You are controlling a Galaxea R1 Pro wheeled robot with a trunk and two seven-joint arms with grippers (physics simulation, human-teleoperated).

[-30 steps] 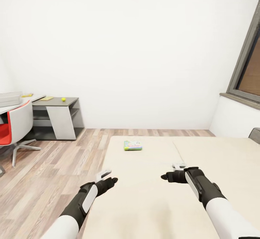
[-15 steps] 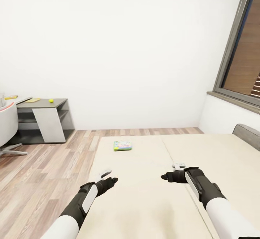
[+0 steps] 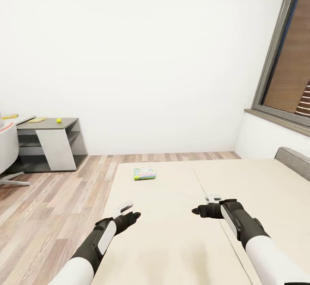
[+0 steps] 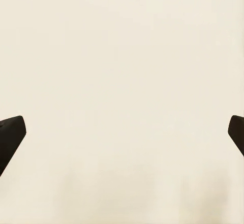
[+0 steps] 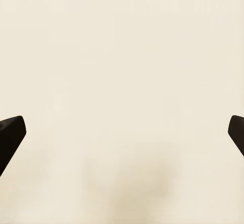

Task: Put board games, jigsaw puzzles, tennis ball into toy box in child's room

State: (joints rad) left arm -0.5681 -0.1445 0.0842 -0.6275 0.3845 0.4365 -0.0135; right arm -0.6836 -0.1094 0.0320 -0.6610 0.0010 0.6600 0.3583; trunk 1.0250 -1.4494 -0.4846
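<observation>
**Inspector:** What is the head camera showing of the bed?

**Assistant:** A wide cream bed (image 3: pixel 181 233) is filling the lower part of the view. One board game (image 3: pixel 144 173), a flat box printed mostly green with some blue, is lying flat near the far left corner of the bed, well ahead of both arms.

**Inspector:** And the claws?

**Assistant:** The left gripper (image 3: pixel 129 213) and the right gripper (image 3: pixel 202 205) are hovering over the bed, well apart from each other and from the game. In the left wrist camera the dark fingertips (image 4: pixel 11 135) are sitting at opposite edges of the picture with only cream bedding between them, so the jaws are standing wide apart and holding nothing. The right wrist camera is showing the same: fingertips (image 5: pixel 11 135) spread wide, nothing between them.

**Inspector:** Anything else of the task?

**Assistant:** At far left, the low dark-grey table (image 3: pixel 51 126) is standing against the white wall. The tennis ball (image 3: pixel 58 120) is resting on its top, with a thin yellowish flat piece (image 3: pixel 38 119) lying near it; too small to say what it is. A window (image 3: pixel 292 61) is showing at right.
</observation>
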